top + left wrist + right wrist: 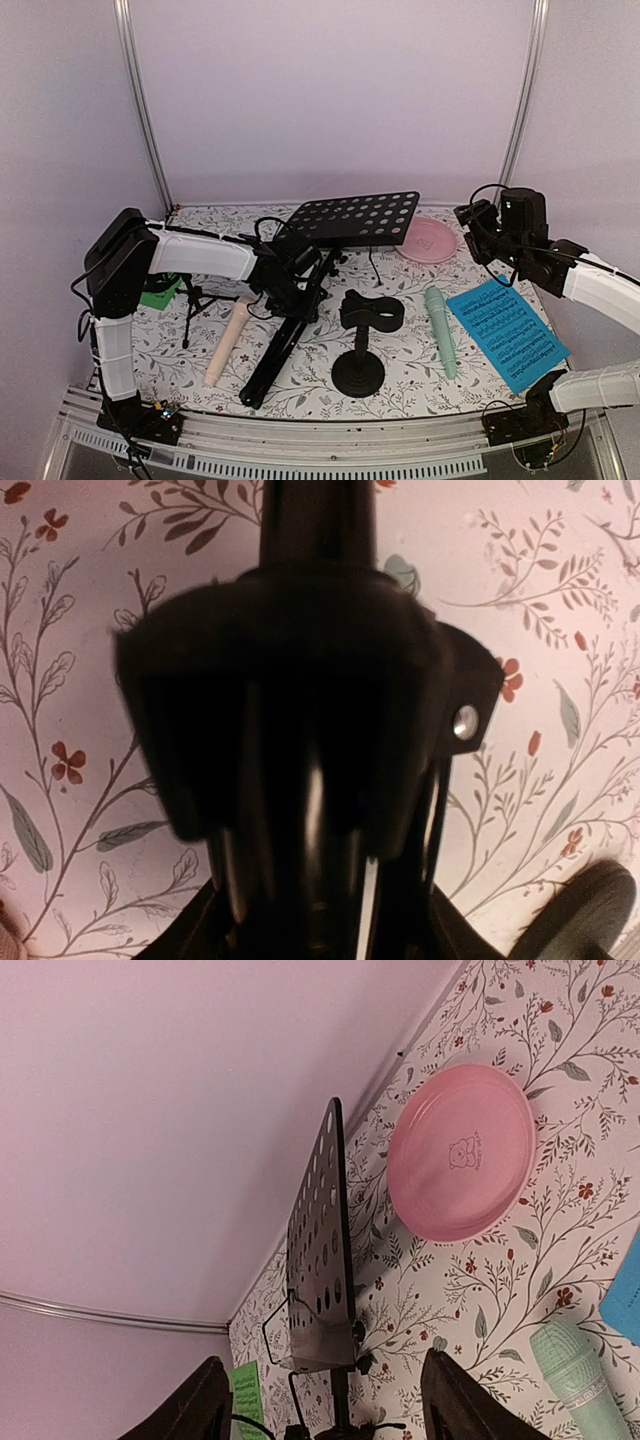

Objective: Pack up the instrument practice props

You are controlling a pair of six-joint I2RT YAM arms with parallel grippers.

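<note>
**Left side.** The left gripper (285, 272) is on the shaft of the music stand (355, 218), partway closed round it by my reading. The wrist view is black on black, so the fingers can't be picked out. The stand leans with its legs folded, its foot toward the near edge of the worktop (400, 385) and its perforated tray high at the back.

**Right side.** The right gripper (325, 1400) has its fingers spread wide with nothing between them. It hangs in the air at the right, facing the tray and the pink plate (428, 240).

**Lying about.**
- The beige microphone (228, 345) lies just left of the folded legs.
- The mic holder (365, 340) stands upright just right of them.
- The mint microphone (440, 330) lies between the holder and the blue sheet (508, 333).
- The green sheet (160, 293) is at the far left, partly under the left arm.

**What could go wrong.**
- The stand looks top-heavy. On a round shaft it could pivot in the grip and swing the tray down toward the plate or the holder.
- If the foot drags during a lift or turn, it could sweep the beige microphone or knock the holder over. Both are close.
- The mint microphone is round and would likely roll if nudged.
- The blue sheet lies flat, so it is hard to get a finger under and a pinch could crease it.
- No box or bag is in view, so I can't tell where any of this is meant to go.
</note>
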